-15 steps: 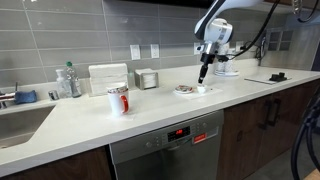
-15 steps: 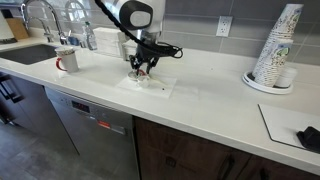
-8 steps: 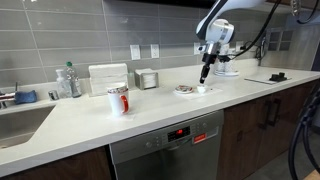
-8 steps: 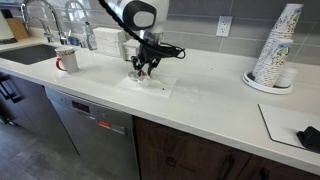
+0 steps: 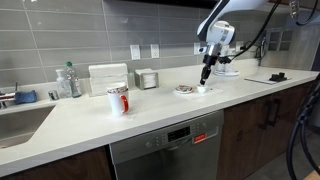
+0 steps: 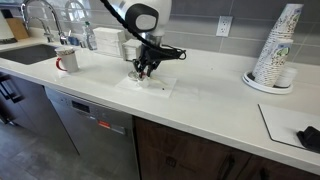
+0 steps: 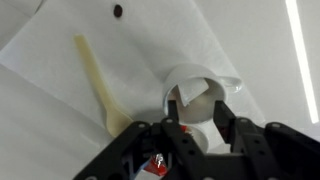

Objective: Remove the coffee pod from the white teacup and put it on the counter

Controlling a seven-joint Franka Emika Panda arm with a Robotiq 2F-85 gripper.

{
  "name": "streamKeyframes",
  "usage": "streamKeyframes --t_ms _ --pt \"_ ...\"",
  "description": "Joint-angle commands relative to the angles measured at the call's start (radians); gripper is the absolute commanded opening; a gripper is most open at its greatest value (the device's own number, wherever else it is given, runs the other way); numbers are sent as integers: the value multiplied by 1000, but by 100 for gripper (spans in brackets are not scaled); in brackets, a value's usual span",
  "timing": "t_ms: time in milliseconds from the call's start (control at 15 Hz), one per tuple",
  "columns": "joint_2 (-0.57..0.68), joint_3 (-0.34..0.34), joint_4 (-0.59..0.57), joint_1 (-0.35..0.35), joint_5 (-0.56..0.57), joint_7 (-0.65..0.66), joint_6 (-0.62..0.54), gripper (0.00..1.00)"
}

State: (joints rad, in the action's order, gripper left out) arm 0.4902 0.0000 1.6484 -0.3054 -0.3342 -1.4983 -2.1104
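Observation:
The small white teacup [image 7: 203, 84] stands on a white paper napkin [image 7: 60, 110] on the counter [image 5: 150, 115], next to a pale spoon [image 7: 98, 78]. My gripper [image 7: 199, 128] hangs just above the cup. Its jaws stand part open and empty above a whitish object that looks like the coffee pod [image 7: 202, 118], inside the cup. In both exterior views the gripper [image 5: 205, 73] [image 6: 142, 71] points down at a slight tilt over the cup [image 5: 200, 89] [image 6: 136, 78].
A white mug with a red handle [image 5: 118, 100] [image 6: 67, 60] stands toward the sink [image 5: 15, 122]. A small plate [image 5: 185, 91] lies beside the cup. A stack of paper cups [image 6: 277, 45] and a black item [image 6: 306, 136] sit further along the counter.
My gripper has moved down a little toward the teacup. Nothing else has moved.

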Motion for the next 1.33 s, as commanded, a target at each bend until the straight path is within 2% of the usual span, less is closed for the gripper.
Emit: streamKeyframes --t_ms 0,67,267,333,400,733,800,1000,1267 --pt "22 26 -24 -28 -46 -67 23 39" --pt "23 27 -26 -29 -50 -75 29 38" --pt "25 23 -26 -28 -53 -87 27 27" --pt "26 22 -27 -28 -50 -91 28 31" --pt "27 22 -27 -29 -50 -95 27 27" --pt "34 18 -27 -33 -44 -115 21 28" --pt "35 18 -27 -34 -44 -118 21 25" --pt "34 18 -24 -34 -42 -124 16 1" --pt "21 18 -18 -31 -38 -132 19 0"
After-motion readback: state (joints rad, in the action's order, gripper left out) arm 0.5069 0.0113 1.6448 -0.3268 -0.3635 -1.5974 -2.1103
